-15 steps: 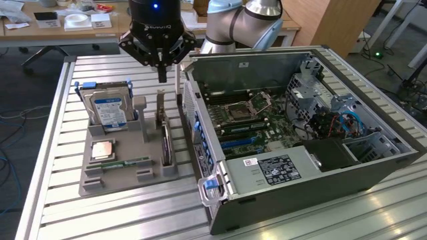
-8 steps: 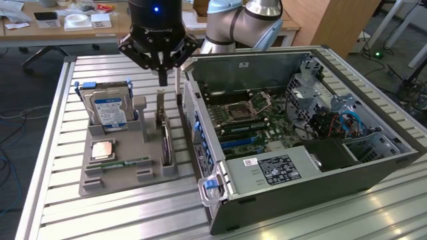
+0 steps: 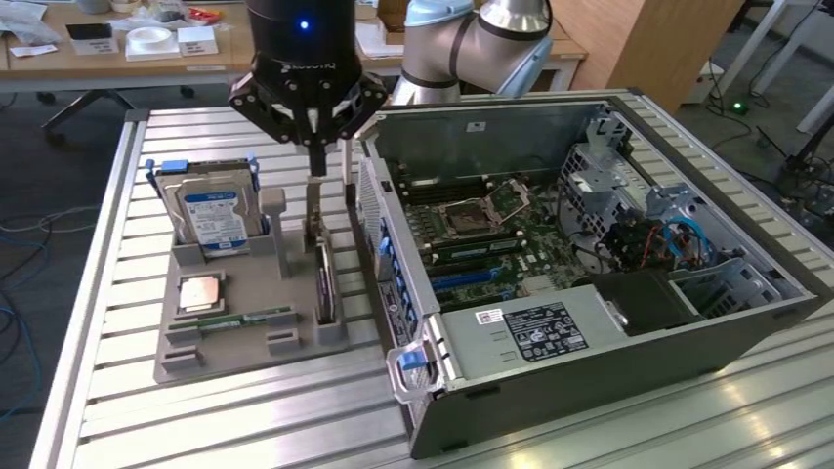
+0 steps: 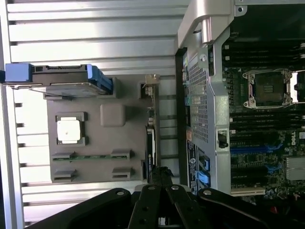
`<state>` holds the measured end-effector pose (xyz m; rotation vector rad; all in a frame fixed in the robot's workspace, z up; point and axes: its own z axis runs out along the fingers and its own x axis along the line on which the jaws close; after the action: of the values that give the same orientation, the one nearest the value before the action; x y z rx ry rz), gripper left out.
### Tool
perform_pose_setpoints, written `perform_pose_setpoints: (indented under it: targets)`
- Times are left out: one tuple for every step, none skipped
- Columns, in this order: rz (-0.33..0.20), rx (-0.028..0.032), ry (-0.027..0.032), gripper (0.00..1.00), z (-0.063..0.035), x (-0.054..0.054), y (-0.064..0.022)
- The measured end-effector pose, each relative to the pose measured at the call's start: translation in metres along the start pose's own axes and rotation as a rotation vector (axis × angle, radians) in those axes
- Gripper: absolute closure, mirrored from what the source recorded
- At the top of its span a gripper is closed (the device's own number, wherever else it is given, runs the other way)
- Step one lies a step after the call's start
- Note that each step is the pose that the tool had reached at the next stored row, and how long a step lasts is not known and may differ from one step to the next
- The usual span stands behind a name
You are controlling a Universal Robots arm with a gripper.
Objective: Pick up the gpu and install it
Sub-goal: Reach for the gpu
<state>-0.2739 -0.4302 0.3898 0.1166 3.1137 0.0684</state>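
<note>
Claw [image 3: 316, 168] is pinched narrow, fingers together, nothing visibly clamped between them. It hangs pointing straight down over the exterior view's right edge of the grey fixture tray [image 3: 248, 344], right above the gpu [image 3: 323, 278]. Can't tell if the tips touch the card's top edge or sit just clear of it.

gpu is not installed. It stands on edge in the tray's slot nearest the PC case [image 3: 561, 391], green board and dark cooler upright, silver bracket at the end farther from the exterior camera. In the wrist view the card [image 4: 151, 129] is edge-on, a thin line between the tray [image 4: 128, 143] and the case wall, with the claw [image 4: 159, 172] over its near end.

Rest of the tray:
- hard drive [image 3: 215, 215] with a blue-white label, upright in its cradle at the back
- square silver chip [image 3: 198, 291] lying flat
- memory stick [image 3: 245, 319] in its low slot

Case lies open on the slatted metal counter [image 3: 261, 420], just beside the tray, motherboard [image 3: 482, 225] exposed with blue slots visible.
</note>
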Motion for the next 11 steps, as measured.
perform_pose_setpoints:
  targets:
    - [0.000, 0.0000, 0.0000, 0.89, 0.0000, 0.0008, -0.0007]
    - [0.000, 0.0000, -0.0001, 0.89, 0.0000, 0.0020, -0.0011]
    - [0.000, 0.0000, -0.0001, 0.89, 0.0001, 0.0035, -0.0014]
    - [0.000, 0.0000, -0.0001, 0.89, 0.0001, 0.0049, -0.0016]
    - [0.000, 0.0000, 0.0000, 0.89, 0.0001, 0.0060, -0.0019]
    - [0.000, 0.0000, 0.0000, 0.89, 0.0001, 0.0067, -0.0022]
    - [0.000, 0.0000, 0.0000, 0.89, 0.0002, 0.0069, -0.0026]
    - [0.000, 0.0000, 0.0000, 0.89, 0.0001, 0.0070, -0.0032]
    - [0.000, 0.0000, 0.0001, 0.89, 0.0001, 0.0071, -0.0038]
    - [0.000, 0.0000, 0.0000, 0.89, 0.0001, 0.0071, -0.0044]
    - [0.000, 0.0000, 0.0000, 0.89, 0.0001, 0.0072, -0.0046]
